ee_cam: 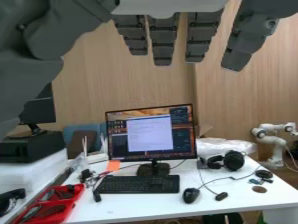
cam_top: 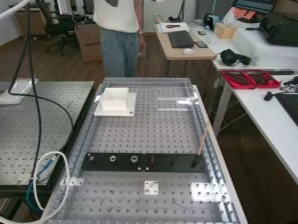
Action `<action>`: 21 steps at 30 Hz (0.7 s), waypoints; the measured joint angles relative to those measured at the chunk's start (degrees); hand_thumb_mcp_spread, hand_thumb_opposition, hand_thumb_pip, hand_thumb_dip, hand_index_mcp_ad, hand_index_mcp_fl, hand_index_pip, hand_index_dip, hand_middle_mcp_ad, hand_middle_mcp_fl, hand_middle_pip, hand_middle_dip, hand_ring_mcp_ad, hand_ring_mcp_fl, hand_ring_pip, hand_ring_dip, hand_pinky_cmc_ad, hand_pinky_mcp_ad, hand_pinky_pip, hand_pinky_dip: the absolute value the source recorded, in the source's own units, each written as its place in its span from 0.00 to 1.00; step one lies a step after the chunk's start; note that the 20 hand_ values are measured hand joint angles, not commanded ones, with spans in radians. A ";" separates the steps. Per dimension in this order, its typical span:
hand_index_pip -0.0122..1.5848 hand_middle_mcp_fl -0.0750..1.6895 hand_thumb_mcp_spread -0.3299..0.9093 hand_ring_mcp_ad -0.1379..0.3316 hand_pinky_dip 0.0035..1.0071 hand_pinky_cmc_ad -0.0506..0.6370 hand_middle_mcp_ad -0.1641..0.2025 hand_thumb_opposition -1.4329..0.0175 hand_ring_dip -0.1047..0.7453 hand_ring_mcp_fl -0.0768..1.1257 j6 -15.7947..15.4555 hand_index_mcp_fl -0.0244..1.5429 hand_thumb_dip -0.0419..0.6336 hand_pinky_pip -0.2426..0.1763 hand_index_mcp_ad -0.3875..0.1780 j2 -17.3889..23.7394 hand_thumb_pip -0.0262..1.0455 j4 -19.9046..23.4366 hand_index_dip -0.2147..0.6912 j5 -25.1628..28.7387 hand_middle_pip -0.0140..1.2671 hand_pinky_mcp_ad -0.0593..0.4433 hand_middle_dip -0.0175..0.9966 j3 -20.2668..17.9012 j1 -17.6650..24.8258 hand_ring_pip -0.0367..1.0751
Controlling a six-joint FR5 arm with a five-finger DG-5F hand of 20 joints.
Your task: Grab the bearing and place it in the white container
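Note:
In the high view a black plate (cam_top: 169,162) lies across the perforated bench. Small ring-shaped metal parts sit on its left half, among them a bearing (cam_top: 134,159) and a similar ring (cam_top: 113,158) beside it. The white container (cam_top: 115,100) stands on a pale base farther up the bench, at the left. In the wrist view the hand (ee_cam: 163,42) has its fingers straight and spread, with nothing between them, and faces a desk away from the bench parts.
A thin brown stick (cam_top: 202,142) rises from the plate's right end. White tubing (cam_top: 65,177) loops at the bench's left edge, near dark hanging cables (cam_top: 38,115). A side desk (cam_top: 256,107) carries red trays (cam_top: 249,80). The wrist view has a monitor (ee_cam: 151,134) and a keyboard (ee_cam: 138,184).

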 joint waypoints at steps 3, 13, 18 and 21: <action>0.05 0.05 0.47 0.61 0.19 0.58 0.68 0.55 0.15 0.07 0.06 0.01 0.09 0.40 0.76 0.01 0.21 0.04 0.36 0.03 0.13 0.71 0.13 -0.07 -0.03 0.12; 0.05 0.05 0.46 0.64 0.19 0.60 0.69 0.55 0.15 0.07 0.26 0.01 0.09 0.40 0.76 -0.05 0.21 0.47 0.36 0.00 0.13 0.71 0.13 -0.56 -0.26 0.12; 0.05 0.04 0.47 0.65 0.19 0.60 0.69 0.55 0.15 0.07 0.51 0.01 0.09 0.40 0.76 -0.14 0.21 0.79 0.36 0.17 0.13 0.71 0.13 -1.22 -0.20 0.12; 0.05 0.04 0.47 0.65 0.19 0.60 0.69 0.55 0.15 0.07 0.93 0.01 0.09 0.40 0.76 -0.17 0.21 0.98 0.36 0.37 0.13 0.71 0.13 -1.66 -0.16 0.12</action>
